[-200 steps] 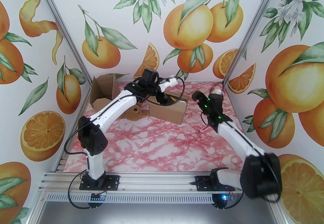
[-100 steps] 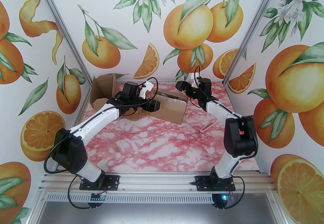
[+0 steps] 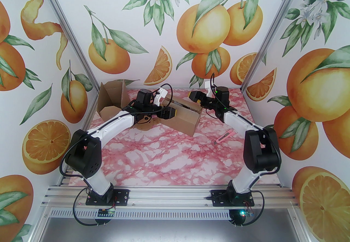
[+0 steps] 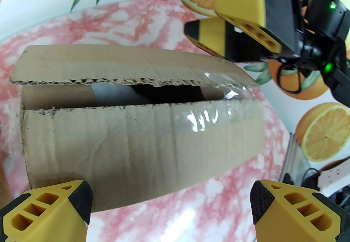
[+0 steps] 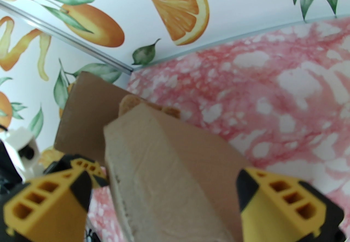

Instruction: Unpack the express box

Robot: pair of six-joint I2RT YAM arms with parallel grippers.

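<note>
The express box (image 3: 183,122) sits toward the far middle of the table (image 3: 169,161), its taped top slit open. Through the gap, the left wrist view catches something pale (image 4: 109,90) that I can't identify. The left gripper (image 4: 172,200) hovers at the box's left end, jaws spread wide and holding nothing. The right gripper (image 5: 164,180) straddles the box's far right end with its jaws apart. Whether its pads touch the cardboard is hard to tell. A brown toy (image 3: 145,121) lies half hidden under the left arm. A pink knife (image 3: 224,137) lies to the right.
</note>
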